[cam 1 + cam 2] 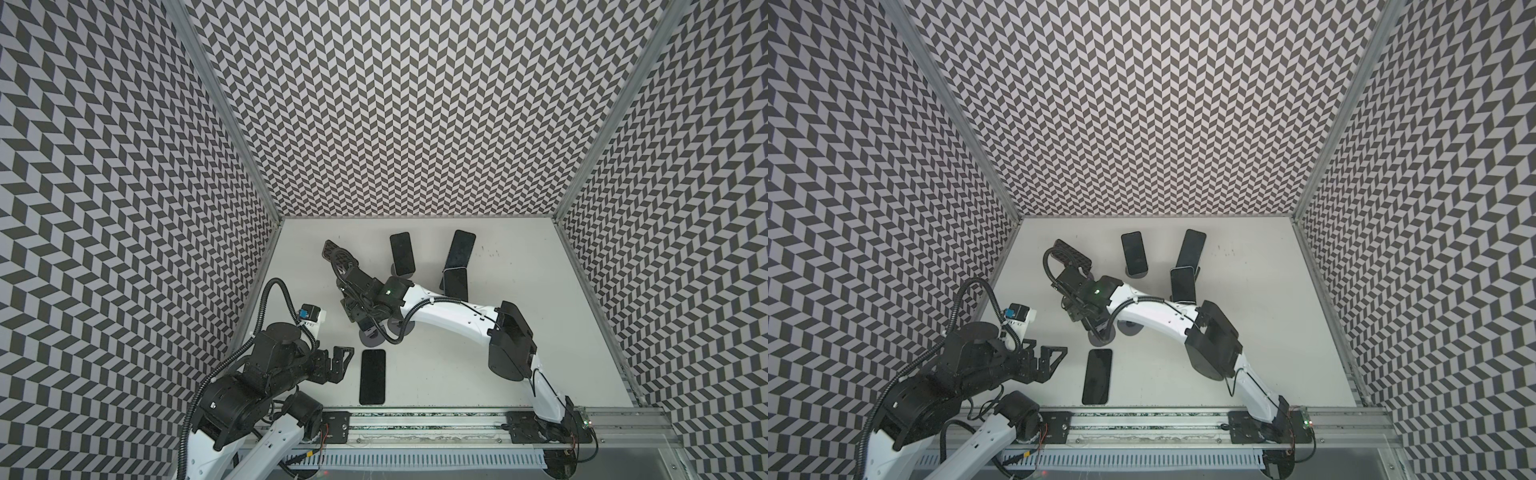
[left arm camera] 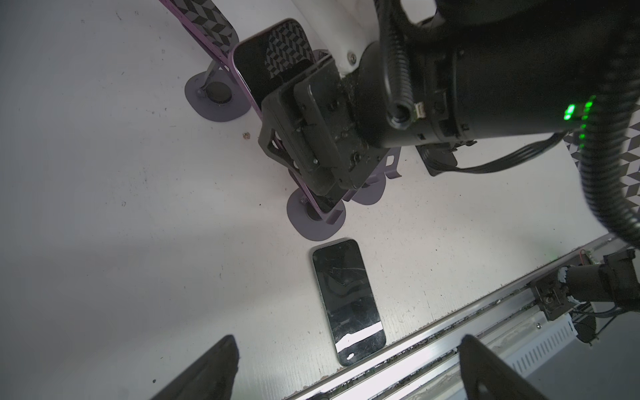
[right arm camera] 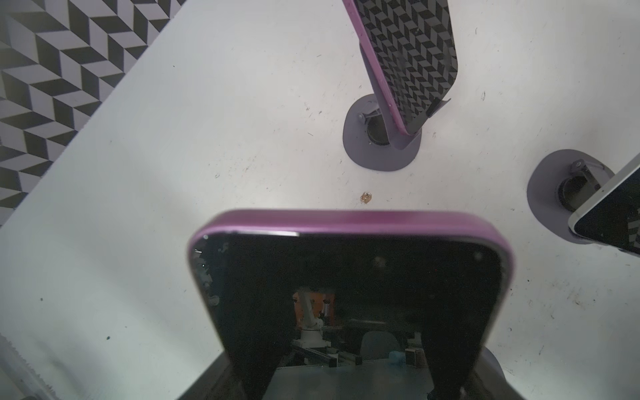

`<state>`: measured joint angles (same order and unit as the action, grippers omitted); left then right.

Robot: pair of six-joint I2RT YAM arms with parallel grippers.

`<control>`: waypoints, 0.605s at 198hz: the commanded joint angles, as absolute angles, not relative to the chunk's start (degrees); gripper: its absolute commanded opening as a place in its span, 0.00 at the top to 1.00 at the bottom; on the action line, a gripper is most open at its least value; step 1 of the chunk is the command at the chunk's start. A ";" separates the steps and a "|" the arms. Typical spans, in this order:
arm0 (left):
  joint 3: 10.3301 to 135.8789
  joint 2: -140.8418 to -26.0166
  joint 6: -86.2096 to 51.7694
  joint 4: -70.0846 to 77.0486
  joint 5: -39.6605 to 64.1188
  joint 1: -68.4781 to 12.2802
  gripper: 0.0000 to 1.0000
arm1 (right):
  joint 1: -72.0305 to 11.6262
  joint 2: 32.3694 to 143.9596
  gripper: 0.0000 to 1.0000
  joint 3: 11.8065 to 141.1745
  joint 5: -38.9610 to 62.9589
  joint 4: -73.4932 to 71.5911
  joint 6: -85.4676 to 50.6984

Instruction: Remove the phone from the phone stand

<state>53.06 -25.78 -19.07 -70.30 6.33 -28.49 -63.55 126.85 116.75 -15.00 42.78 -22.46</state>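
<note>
Plainly, the right pincer (image 3: 353, 332) is seen clamped on the long sides of the purple-edged phone (image 3: 349, 225), one finger on each side. The phone is held tilted, screen up, and its lower end is seen down at the lip of the grey phone stand (image 2: 313, 225), near the middle of the white table (image 1: 540, 332). A second stand (image 2: 369, 192) is found just beside it. The left pincer (image 1: 338, 365) is held wide open above the table, near a black phone (image 1: 372, 376) laid flat by the front rail. Farther back, four more phones are propped on stands: another purple-edged one (image 1: 402, 253), a dark one (image 1: 459, 249) and two white-edged ones (image 1: 455, 284).
</note>
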 commanded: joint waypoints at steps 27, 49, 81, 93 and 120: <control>54.67 -26.54 -19.25 -68.62 6.55 -28.75 0.01 | -63.36 122.24 0.36 118.02 -16.19 39.56 -22.60; 55.02 -26.54 -19.25 -67.96 7.11 -28.74 0.01 | -63.37 120.81 0.38 116.99 -16.19 39.73 -22.91; 54.93 -26.54 -20.10 -67.11 7.24 -28.74 0.02 | -63.37 117.61 0.39 113.71 -15.94 39.55 -23.40; 55.02 -26.54 -20.65 -67.09 7.12 -28.80 0.02 | -63.35 116.34 0.39 112.39 -15.70 39.81 -23.72; 55.11 -26.54 -22.10 -66.83 7.19 -28.79 0.03 | -63.36 113.65 0.40 109.55 -15.39 41.20 -24.54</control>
